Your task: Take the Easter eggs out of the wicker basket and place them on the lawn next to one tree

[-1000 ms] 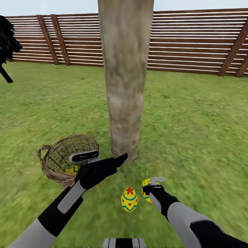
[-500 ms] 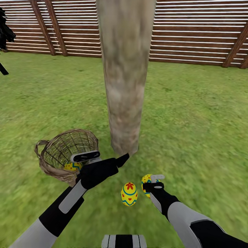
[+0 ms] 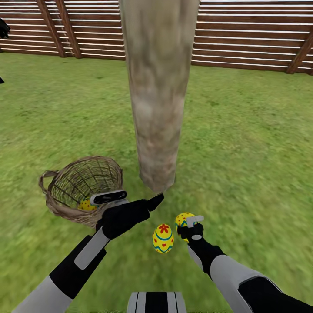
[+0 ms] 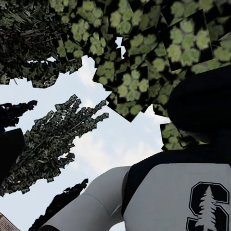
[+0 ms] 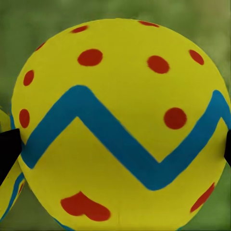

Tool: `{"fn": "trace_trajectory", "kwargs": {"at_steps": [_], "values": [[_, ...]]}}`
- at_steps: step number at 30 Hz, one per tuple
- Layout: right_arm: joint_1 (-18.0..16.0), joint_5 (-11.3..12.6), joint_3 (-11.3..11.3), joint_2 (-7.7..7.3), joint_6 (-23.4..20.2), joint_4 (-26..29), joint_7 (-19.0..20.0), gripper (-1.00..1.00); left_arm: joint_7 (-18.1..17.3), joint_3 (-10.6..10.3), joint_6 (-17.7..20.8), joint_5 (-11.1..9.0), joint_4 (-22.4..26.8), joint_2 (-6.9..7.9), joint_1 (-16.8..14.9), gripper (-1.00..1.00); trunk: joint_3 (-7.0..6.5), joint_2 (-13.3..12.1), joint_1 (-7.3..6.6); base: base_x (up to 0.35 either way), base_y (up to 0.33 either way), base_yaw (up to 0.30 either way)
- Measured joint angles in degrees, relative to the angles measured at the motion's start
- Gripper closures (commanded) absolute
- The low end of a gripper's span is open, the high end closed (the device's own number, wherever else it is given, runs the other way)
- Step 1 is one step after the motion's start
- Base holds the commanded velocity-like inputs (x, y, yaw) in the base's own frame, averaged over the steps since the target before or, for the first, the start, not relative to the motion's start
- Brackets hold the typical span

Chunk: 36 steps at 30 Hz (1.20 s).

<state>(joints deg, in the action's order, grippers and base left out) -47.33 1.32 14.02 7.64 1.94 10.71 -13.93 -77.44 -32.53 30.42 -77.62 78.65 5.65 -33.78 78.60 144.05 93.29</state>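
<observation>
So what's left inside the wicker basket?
One yellow egg shows low in the wicker basket, seen through the open top. The left tool and its arm cover the basket's near rim, so anything lying there cannot be seen.

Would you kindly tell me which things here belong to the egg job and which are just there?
Job: egg in the wicker basket, wicker basket, flower egg on the lawn, dotted egg, tree.
Just there: fence, black-leaved tree.

The wicker basket (image 3: 82,187) is showing rough, open brown weave, and the tree trunk (image 3: 156,95) is looking matt, mottled tan-grey. The dotted egg (image 5: 120,125) is appearing smooth and painted, against green lawn.
</observation>
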Motion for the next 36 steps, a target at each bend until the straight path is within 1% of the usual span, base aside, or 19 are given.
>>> {"fn": "trace_trajectory", "kwargs": {"at_steps": [12,25,27,29,31,36], "values": [[0.0,0.08,0.0,0.07,-0.15,0.05,0.35,1.0,0.0,0.0,-0.01,0.0,-0.06,0.0,0.0,-1.0,2.66,0.16,0.31,0.0,0.0,0.0],[-0.02,0.05,-0.07,-0.17,0.17,0.44,-0.17,1.0,0.04,-0.01,-0.09,0.0,-0.09,0.0,0.0,-1.0,5.54,0.34,0.64,0.0,0.0,0.0],[-0.04,-0.53,0.21,-0.15,0.16,0.93,-0.24,1.0,0.01,-0.01,-0.09,0.0,-0.1,-0.29,0.0,-1.0,5.98,0.38,0.67,0.0,0.0,0.0],[-0.03,-0.48,0.05,-0.18,0.14,1.83,-0.26,1.0,0.05,-0.02,-0.09,0.06,-0.17,-0.74,-0.01,-1.0,6.43,0.41,0.7,0.0,0.0,0.0],[-0.03,-0.62,-0.03,-0.23,0.13,2.97,-0.33,1.0,0.05,0.0,-0.09,0.08,-0.18,-0.85,0.0,-1.0,6.87,0.43,0.77,0.0,0.0,0.0],[-0.07,-0.38,0.03,-0.24,0.1,3.09,-0.32,1.0,-0.03,-0.08,-0.9,-0.02,-0.39,-0.76,0.0,-1.0,6.88,0.43,0.77,0.0,0.0,0.0]]}}
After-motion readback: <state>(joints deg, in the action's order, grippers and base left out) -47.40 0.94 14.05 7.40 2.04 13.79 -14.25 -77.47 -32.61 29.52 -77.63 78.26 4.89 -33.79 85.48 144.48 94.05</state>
